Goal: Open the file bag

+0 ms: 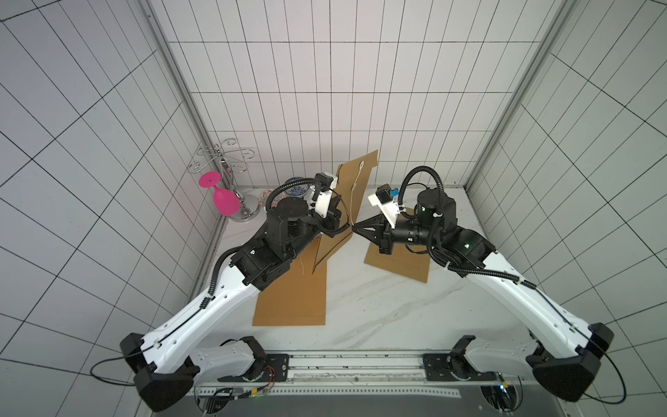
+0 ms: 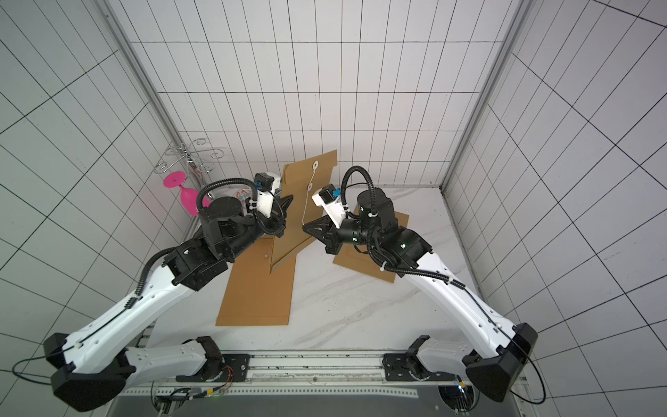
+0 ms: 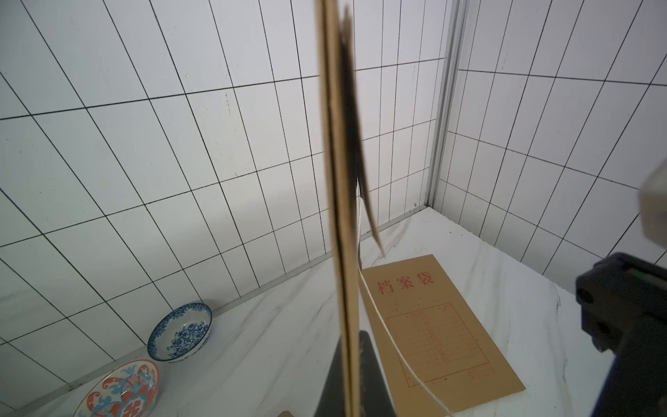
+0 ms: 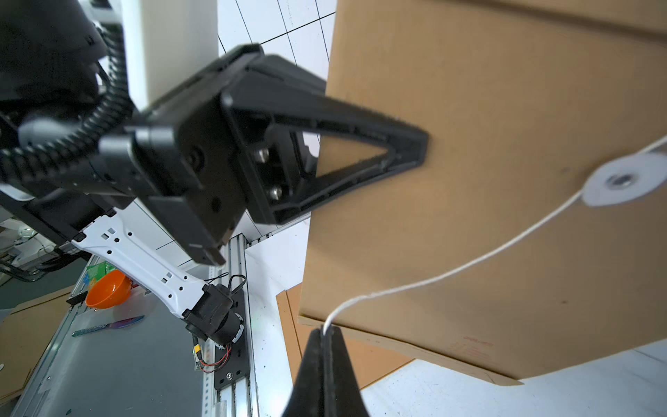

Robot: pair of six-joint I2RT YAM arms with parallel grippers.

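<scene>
A brown file bag [image 1: 361, 180] stands upright above the table in both top views, and its thin edge [image 3: 339, 180] faces the left wrist camera. My left gripper [image 3: 352, 337] is shut on the bag's side edge, one finger [image 4: 415, 148] flat against its face. A white string [image 4: 469, 267] runs from a white round disc [image 4: 624, 180] on the bag down to my right gripper [image 4: 325, 330], which is shut on the string's end. In a top view my right gripper [image 1: 355, 228] sits right of the bag. The flap [image 3: 364, 202] stands slightly off the bag.
A second file bag [image 1: 292, 296] lies flat under the left arm, and another [image 1: 400, 265] under the right arm. A pink glass [image 1: 222, 202] hangs on a metal rack [image 1: 231, 169] at the back left. Beside it are a blue bowl [image 3: 180, 332] and a patterned plate [image 3: 122, 390].
</scene>
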